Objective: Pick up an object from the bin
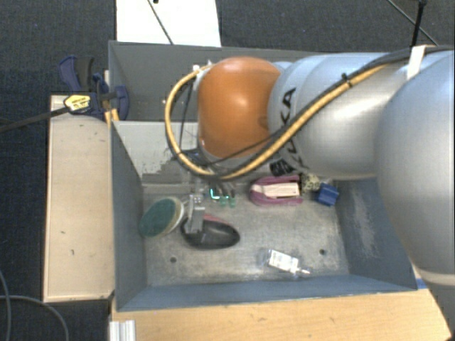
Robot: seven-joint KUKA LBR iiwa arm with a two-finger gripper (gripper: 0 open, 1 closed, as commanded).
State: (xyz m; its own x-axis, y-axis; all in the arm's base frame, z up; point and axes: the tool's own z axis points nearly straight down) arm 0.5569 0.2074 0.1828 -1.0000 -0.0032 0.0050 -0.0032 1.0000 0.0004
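Two things flank the jaws at the bin's [128, 190] left: green disc [159, 217], black oval object [213, 236]; whether jaws are apart, cannot tell.

One camera looks steeply down into the grey bin [129, 212], fairly close. The arm [355, 112] enters from 3 o'clock.
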